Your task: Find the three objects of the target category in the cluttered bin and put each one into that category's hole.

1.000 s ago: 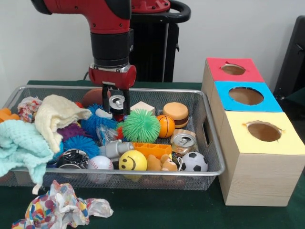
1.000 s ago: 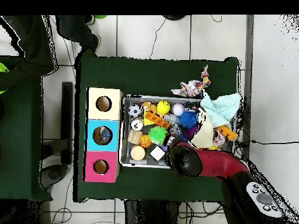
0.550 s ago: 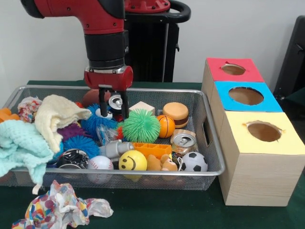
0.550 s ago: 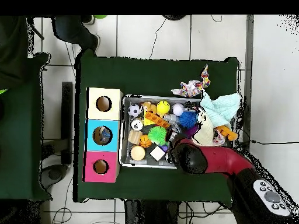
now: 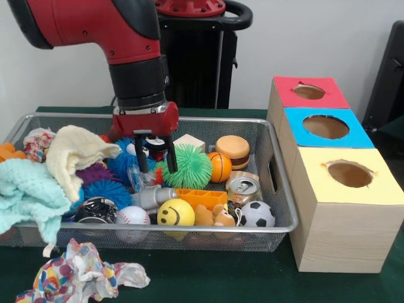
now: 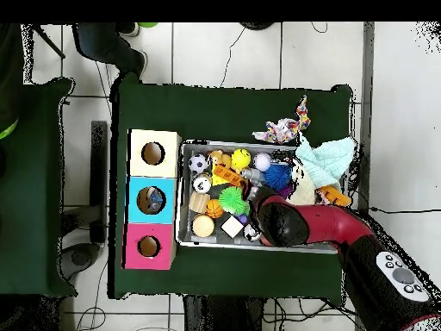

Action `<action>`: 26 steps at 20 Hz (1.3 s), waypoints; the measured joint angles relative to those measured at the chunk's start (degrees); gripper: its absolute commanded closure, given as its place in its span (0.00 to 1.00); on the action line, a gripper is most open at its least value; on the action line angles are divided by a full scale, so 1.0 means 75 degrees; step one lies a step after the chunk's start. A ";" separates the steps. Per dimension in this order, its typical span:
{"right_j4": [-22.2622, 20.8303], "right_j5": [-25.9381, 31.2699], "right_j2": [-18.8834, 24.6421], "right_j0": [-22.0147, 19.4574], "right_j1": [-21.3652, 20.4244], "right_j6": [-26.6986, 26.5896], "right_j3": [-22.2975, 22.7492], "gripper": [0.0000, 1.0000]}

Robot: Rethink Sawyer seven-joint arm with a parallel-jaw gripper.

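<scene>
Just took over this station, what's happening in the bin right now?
The gripper is down inside the wire bin, fingers open and holding nothing, between the green spiky ball and the blue spiky balls. The three boxes with red, blue and yellow tops sit beside the bin. A crumpled patterned wrapper lies on the table outside the bin.

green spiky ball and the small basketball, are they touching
Touching. The front view shows the green spiky ball with its spikes pressed against the left side of the small basketball, no gap between them.

Green table (image 5: 208, 278) carries mesh bin (image 5: 281, 208), wooden boxes (image 5: 344, 227), crumpled wrapper (image 5: 82, 274).
</scene>
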 measured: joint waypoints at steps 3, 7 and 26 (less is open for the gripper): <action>-0.0122 0.0291 0.0181 -0.0141 0.0204 -0.0136 -0.0075 0.00; -0.0386 0.1044 0.0492 -0.0409 0.0506 -0.0673 -0.0129 0.00; -0.0642 0.2023 0.0877 -0.0772 0.0101 -0.1948 -0.0130 0.00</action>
